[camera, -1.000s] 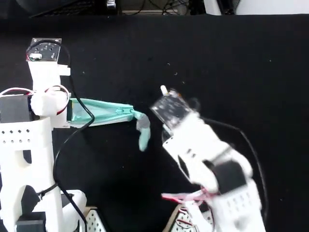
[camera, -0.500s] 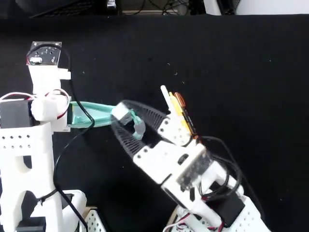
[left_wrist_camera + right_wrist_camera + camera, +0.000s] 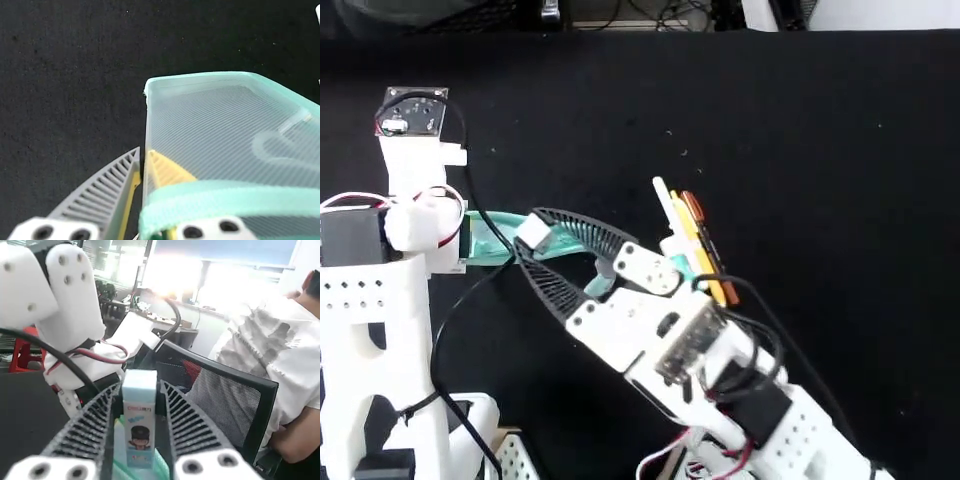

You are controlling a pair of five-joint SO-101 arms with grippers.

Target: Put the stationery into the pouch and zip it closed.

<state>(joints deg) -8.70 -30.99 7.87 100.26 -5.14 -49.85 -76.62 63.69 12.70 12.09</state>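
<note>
The only print stands on the pale blue eraser (image 3: pixel 139 412) held in the right gripper (image 3: pixel 140 386). It is a small red patch with white lettering (too small to make out), above a cartoon figure in a dark hat.

I see the right end effector (image 3: pixel 528 234), gripping the eraser (image 3: pixel 139 412), advance farther along the pouch (image 3: pixel 225 130).

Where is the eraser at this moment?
The eraser is clamped between the jaws of the right gripper, as the right wrist view shows; in the high view it is over the teal pouch, close beside the left arm.
</note>
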